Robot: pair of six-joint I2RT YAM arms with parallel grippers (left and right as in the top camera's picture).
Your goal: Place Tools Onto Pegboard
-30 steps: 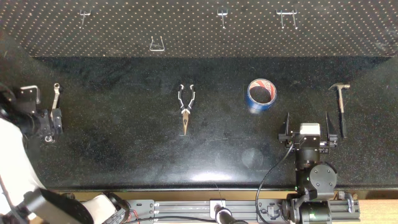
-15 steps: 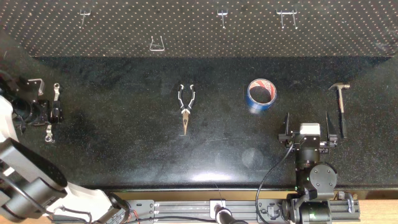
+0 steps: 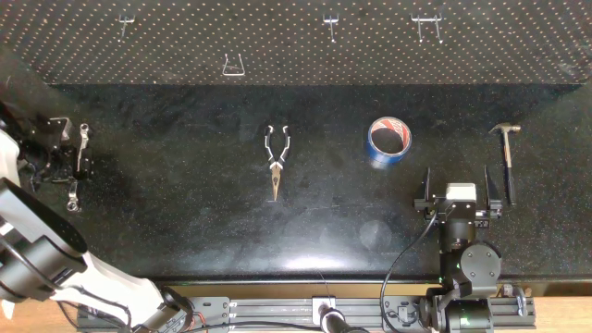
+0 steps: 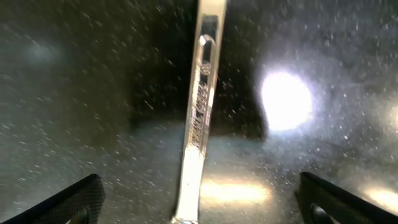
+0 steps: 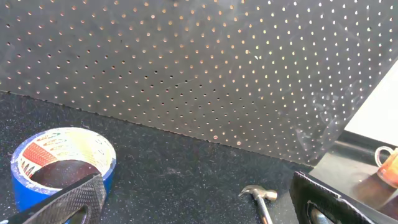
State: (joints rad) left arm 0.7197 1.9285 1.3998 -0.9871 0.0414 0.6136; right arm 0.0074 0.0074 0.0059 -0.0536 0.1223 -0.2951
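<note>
A silver wrench (image 4: 200,112) lies flat on the black worktop, running lengthwise between the fingers of my left gripper (image 4: 199,208). That gripper is open and hovers just above the wrench without holding it. From above, the left gripper (image 3: 72,159) sits at the far left over the wrench (image 3: 83,137). Pliers (image 3: 277,162) lie mid-table, a blue tape roll (image 3: 388,139) to their right, and a hammer (image 3: 507,162) at the far right. My right gripper (image 3: 456,185) rests open near the front, between tape (image 5: 62,163) and hammer (image 5: 260,195).
The pegboard (image 3: 296,37) stands along the back with several metal hooks: one at the left (image 3: 127,23), a wire loop (image 3: 233,65), one in the middle (image 3: 330,23) and a double one (image 3: 425,26). A mug (image 5: 387,163) stands off the table's right end.
The left arm has swung in at the far left and its gripper has shifted up the picture along the wrench. The right arm and the other tools have not moved.
</note>
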